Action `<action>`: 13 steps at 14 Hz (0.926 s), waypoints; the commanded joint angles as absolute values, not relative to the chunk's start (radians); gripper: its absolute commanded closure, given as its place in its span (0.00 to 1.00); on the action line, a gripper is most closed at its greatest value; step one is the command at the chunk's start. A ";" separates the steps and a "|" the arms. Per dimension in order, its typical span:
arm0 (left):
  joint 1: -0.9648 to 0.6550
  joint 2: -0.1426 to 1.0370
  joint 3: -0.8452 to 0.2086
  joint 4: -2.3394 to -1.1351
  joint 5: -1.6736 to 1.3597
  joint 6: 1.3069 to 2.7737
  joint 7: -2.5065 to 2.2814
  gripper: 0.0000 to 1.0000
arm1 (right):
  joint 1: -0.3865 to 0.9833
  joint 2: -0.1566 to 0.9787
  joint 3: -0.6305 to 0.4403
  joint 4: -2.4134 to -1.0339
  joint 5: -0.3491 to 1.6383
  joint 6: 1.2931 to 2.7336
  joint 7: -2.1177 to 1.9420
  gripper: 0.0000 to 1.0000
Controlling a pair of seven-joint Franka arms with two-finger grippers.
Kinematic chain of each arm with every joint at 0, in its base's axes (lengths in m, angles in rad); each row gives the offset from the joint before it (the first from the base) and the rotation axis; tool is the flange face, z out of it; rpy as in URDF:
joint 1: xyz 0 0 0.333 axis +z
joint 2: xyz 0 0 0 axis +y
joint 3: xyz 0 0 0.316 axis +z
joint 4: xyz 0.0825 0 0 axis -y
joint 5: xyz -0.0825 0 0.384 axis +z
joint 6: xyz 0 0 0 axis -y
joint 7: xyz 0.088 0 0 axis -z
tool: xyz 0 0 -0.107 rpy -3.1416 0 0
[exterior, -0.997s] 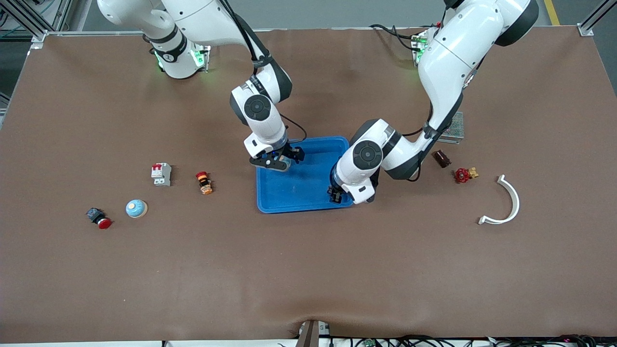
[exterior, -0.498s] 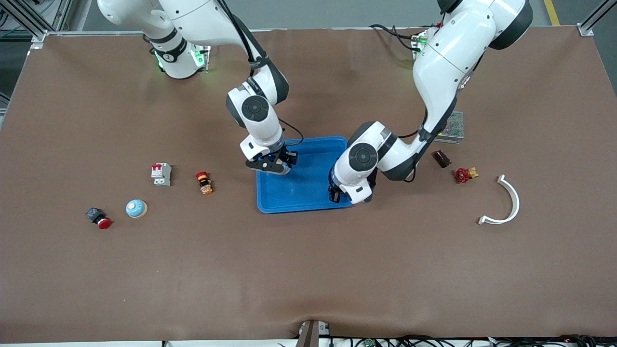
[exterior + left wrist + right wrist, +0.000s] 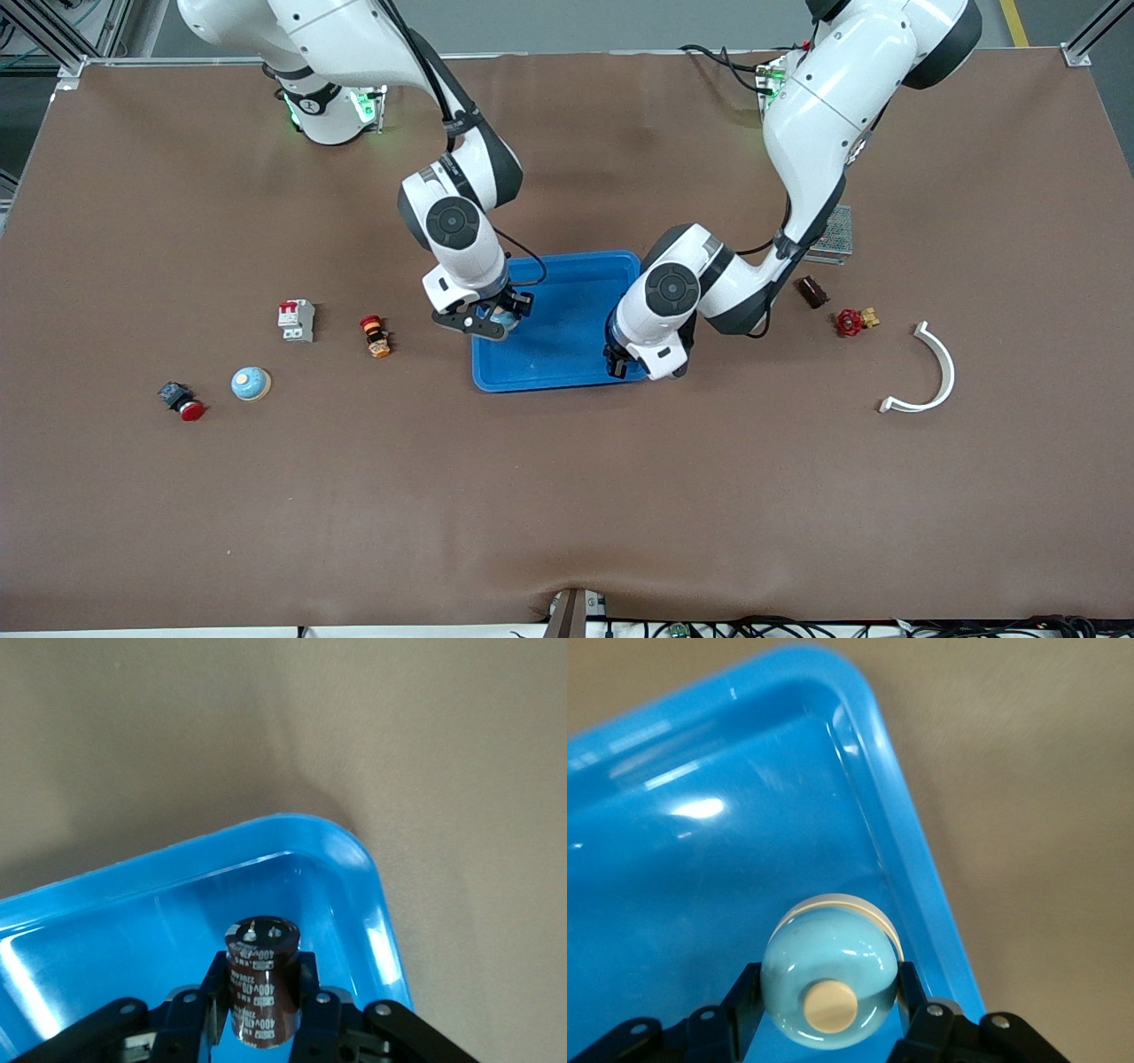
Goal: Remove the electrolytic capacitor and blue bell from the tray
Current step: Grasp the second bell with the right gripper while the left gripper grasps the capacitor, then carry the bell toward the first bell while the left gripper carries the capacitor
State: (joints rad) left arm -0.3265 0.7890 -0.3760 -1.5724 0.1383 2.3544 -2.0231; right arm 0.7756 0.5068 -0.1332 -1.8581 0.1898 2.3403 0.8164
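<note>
A blue tray (image 3: 567, 350) lies mid-table. My left gripper (image 3: 617, 359) hangs over the tray's corner nearest the front camera at the left arm's end. In the left wrist view this gripper (image 3: 261, 997) is shut on a dark brown capacitor (image 3: 262, 970) that stands upright, terminals up, between the black fingers (image 3: 215, 988). My right gripper (image 3: 483, 321) is over the tray's rim at the right arm's end. The right wrist view shows that gripper (image 3: 828, 997) shut on a light blue bell (image 3: 842, 948) with a cream button, just inside the tray (image 3: 700, 859).
On the table toward the right arm's end lie a white breaker (image 3: 297, 320), an orange-and-red button (image 3: 376, 336), a second blue bell (image 3: 251, 383) and a red-capped switch (image 3: 182, 400). Toward the left arm's end are a dark block (image 3: 811, 291), a red valve (image 3: 853, 322), a white curved piece (image 3: 930, 372) and a mesh box (image 3: 833, 235).
The right gripper has slid along the tray toward the right arm's end and toward the front camera, its fingers drawn in. The left arm has barely shifted.
</note>
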 commanded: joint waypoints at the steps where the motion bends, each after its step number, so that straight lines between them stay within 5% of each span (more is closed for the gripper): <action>1: -0.328 0.715 -0.368 -1.585 0.147 2.266 -2.011 1.00 | 0.723 0.489 -0.124 -1.769 0.167 2.215 0.812 1.00; 13: -0.043 0.410 -0.391 -1.861 0.130 2.062 -1.353 1.00 | 0.344 0.488 -0.160 -1.776 0.031 2.209 0.194 1.00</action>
State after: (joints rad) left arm -0.1092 0.4891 -0.3781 -1.7740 0.1388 2.0724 -1.4616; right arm 0.3756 0.4833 -0.1724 -1.7594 0.0564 2.1864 0.2364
